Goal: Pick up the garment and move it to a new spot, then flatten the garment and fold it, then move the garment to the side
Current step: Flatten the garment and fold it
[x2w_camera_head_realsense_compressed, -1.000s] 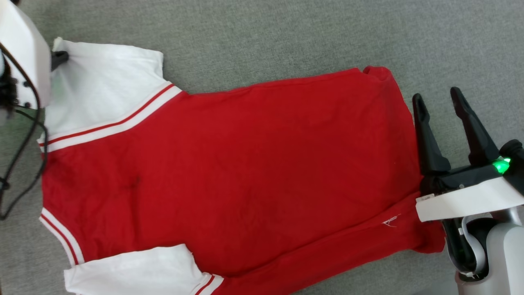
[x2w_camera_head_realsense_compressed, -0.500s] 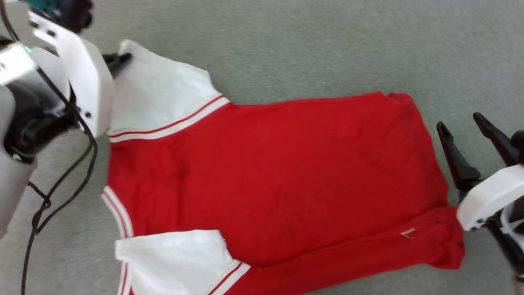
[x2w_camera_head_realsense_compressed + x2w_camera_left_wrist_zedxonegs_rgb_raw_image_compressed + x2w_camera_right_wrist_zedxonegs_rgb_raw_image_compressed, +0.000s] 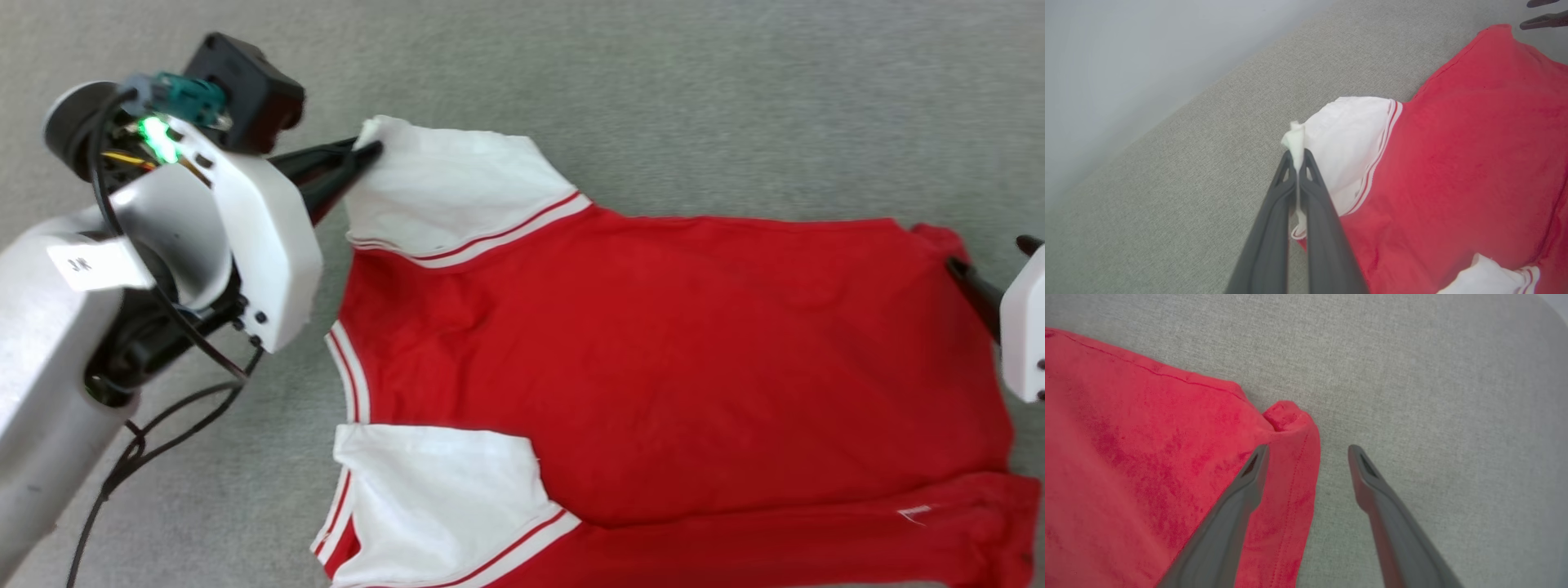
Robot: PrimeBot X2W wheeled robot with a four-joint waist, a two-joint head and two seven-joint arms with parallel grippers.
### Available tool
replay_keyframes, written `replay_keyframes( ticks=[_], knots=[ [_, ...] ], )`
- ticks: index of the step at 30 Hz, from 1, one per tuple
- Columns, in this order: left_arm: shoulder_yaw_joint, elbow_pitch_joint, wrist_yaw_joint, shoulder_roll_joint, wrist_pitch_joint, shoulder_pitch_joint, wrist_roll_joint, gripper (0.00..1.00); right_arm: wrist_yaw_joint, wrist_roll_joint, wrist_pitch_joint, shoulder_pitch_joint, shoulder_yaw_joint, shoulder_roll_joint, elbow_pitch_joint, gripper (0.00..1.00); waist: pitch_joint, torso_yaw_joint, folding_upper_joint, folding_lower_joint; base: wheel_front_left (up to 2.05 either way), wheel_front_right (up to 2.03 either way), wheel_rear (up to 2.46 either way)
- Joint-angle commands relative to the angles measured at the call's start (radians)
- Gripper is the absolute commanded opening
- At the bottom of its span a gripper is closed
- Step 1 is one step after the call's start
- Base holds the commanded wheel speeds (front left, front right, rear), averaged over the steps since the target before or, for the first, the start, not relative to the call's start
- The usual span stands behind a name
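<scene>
- T-shirt [image 3: 653, 351], red with white short sleeves and red-and-white striped trim, lies spread flat on a grey woven surface [image 3: 653, 98]; its collar end faces the robot's left and its hem faces the robot's right.
- No lettering shows on the upturned side.
- The left end effector [image 3: 369, 152] is closed tight on the outer corner of the far sleeve [image 3: 457, 188]. In the left wrist view, a pinch of white cloth pokes out past its fingertips [image 3: 1305, 155].
- The near sleeve [image 3: 433, 490] lies flat, folded in against the body of the shirt.
- The right end effector [image 3: 1308, 449] stands wide open at the far hem corner [image 3: 1286, 414] and holds nothing. One finger is over the red cloth, the other over bare grey surface.
- Whether that finger touches the cloth I cannot tell.
- A black cable [image 3: 163, 408] hangs from the left arm over the grey surface.
</scene>
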Motion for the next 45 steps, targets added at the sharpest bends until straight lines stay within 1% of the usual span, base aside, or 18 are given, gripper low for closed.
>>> replay_keyframes(
  ticks=[1, 6, 11, 17, 20, 21, 22, 27, 28, 29, 30, 32, 33, 34, 35, 39, 45],
  knots=[
    [-0.007, -0.020, 0.000, -0.008, -0.015, 0.015, 0.014, 0.00, 0.000, -0.006, 0.033, -0.031, 0.004, -0.011, 0.022, 1.00, 0.025, 0.035, 0.0000, 0.0001, 0.00, 0.00, 0.00],
    [-0.022, -0.075, 0.002, -0.022, -0.043, 0.019, 0.042, 0.00, 0.000, -0.025, 0.101, -0.080, 0.038, -0.053, 0.080, 1.00, 0.052, 0.078, 0.0000, 0.0001, 0.00, 0.00, 0.00],
    [-0.034, -0.118, 0.005, -0.032, -0.066, 0.032, 0.060, 0.00, 0.000, -0.019, 0.145, -0.101, 0.096, -0.084, 0.136, 1.00, 0.071, 0.107, 0.0000, 0.0001, 0.00, 0.00, 0.00],
    [-0.044, -0.147, 0.010, -0.035, -0.084, 0.044, 0.071, 0.00, 0.001, 0.001, 0.193, -0.063, 0.190, -0.108, 0.219, 1.00, 0.087, 0.131, 0.0000, 0.0001, 0.00, 0.00, 0.00],
    [-0.048, -0.145, 0.011, -0.039, -0.089, 0.051, 0.070, 0.00, 0.001, 0.018, 0.194, -0.048, 0.211, -0.108, 0.248, 1.00, 0.088, 0.135, 0.0000, 0.0001, 0.00, 0.00, 0.00],
    [-0.049, -0.143, 0.012, -0.041, -0.090, 0.052, 0.070, 0.00, 0.001, 0.027, 0.192, -0.042, 0.218, -0.108, 0.263, 0.92, 0.087, 0.137, 0.0000, 0.0001, 0.00, 0.00, 0.00],
    [-0.052, -0.137, 0.013, -0.045, -0.095, 0.055, 0.073, 0.00, 0.001, 0.037, 0.185, -0.033, 0.227, -0.112, 0.286, 0.00, 0.082, 0.139, 0.0000, 0.0001, 0.00, 0.00, 0.00],
    [-0.050, -0.116, 0.027, -0.050, -0.118, 0.079, 0.070, 0.00, 0.000, 0.065, 0.113, -0.048, 0.179, -0.098, 0.301, 0.00, 0.048, 0.129, 0.0000, 0.0001, 0.00, 0.00, 0.00],
    [-0.050, -0.116, 0.027, -0.050, -0.118, 0.079, 0.070, 0.00, 0.000, 0.065, 0.113, -0.048, 0.179, -0.098, 0.301, 0.00, 0.048, 0.129, 0.0000, 0.0001, 0.00, 0.00, 0.00],
    [-0.045, -0.107, 0.034, -0.046, -0.129, 0.091, 0.068, 0.00, 0.000, 0.072, 0.075, -0.057, 0.156, -0.087, 0.294, 0.00, 0.029, 0.123, 0.0000, 0.0001, 0.00, 0.00, 0.00],
    [-0.045, -0.107, 0.034, -0.046, -0.129, 0.091, 0.068, 0.00, 0.000, 0.072, 0.075, -0.057, 0.156, -0.087, 0.294, 0.00, 0.029, 0.123, 0.0000, 0.0001, 0.00, 0.00, 0.00],
    [-0.043, -0.098, 0.042, -0.040, -0.140, 0.108, 0.064, 0.00, 0.000, 0.086, 0.040, -0.065, 0.125, -0.073, 0.287, 0.00, 0.005, 0.115, 0.0000, 0.0001, 0.00, 0.00, 0.00],
    [-0.040, -0.094, 0.050, -0.034, -0.151, 0.126, 0.060, 0.00, 0.000, 0.090, 0.006, -0.060, 0.100, -0.065, 0.274, 0.00, -0.019, 0.108, 0.0000, 0.0001, 0.00, 0.00, 0.00],
    [-0.040, -0.094, 0.050, -0.034, -0.151, 0.126, 0.060, 0.00, 0.000, 0.090, 0.006, -0.060, 0.100, -0.065, 0.274, 0.00, -0.019, 0.108, 0.0000, 0.0001, 0.00, 0.00, 0.00],
    [-0.039, -0.096, 0.063, -0.028, -0.157, 0.151, 0.057, 0.00, 0.000, 0.100, -0.021, -0.046, 0.080, -0.056, 0.257, 0.00, -0.047, 0.102, 0.0000, 0.0001, 0.00, 0.00, 0.00],
    [-0.041, -0.110, 0.079, -0.016, -0.162, 0.196, 0.046, 0.00, 0.000, 0.123, -0.053, -0.014, 0.041, -0.033, 0.223, 0.00, -0.089, 0.094, 0.0000, 0.0001, 0.00, 0.00, 0.00],
    [-0.048, -0.139, 0.116, 0.018, -0.177, 0.299, 0.025, 0.00, 0.000, 0.124, -0.100, 0.107, -0.031, 0.002, 0.155, 0.00, -0.176, 0.089, 0.0000, 0.0001, 0.00, 0.00, 0.00]
  ],
)
